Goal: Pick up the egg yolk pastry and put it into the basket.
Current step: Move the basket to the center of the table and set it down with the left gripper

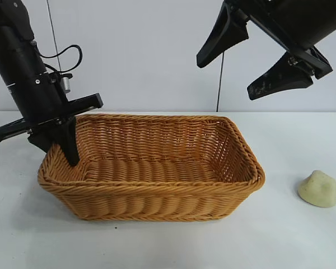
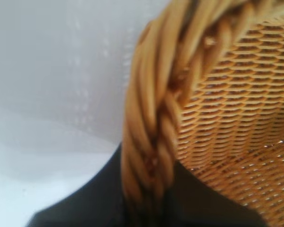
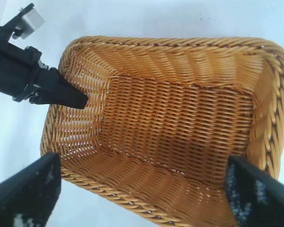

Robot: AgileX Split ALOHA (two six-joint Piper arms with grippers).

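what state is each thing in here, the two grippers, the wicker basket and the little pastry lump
orange-tan woven wicker basket: upright on the table, nothing inside
small pale yellowish-cream dome-shaped egg yolk pastry: lying on the table to the right of the basket, untouched
left gripper: nearly shut, fingers straddling the basket's left rim
right gripper: wide open, empty, raised above the basket's right end

Basket (image 1: pixel 157 185): woven wicker, orange-tan with a slight sheen, ribbed weave and thick braided rim; egg yolk pastry (image 1: pixel 318 189): matt, pale cream, slightly bumpy; counter (image 1: pixel 168 246): smooth matt white; left hand (image 1: pixel 67 147) and right hand (image 1: pixel 252 59): matt black, plastic-looking fingers, the right one's scuffed.
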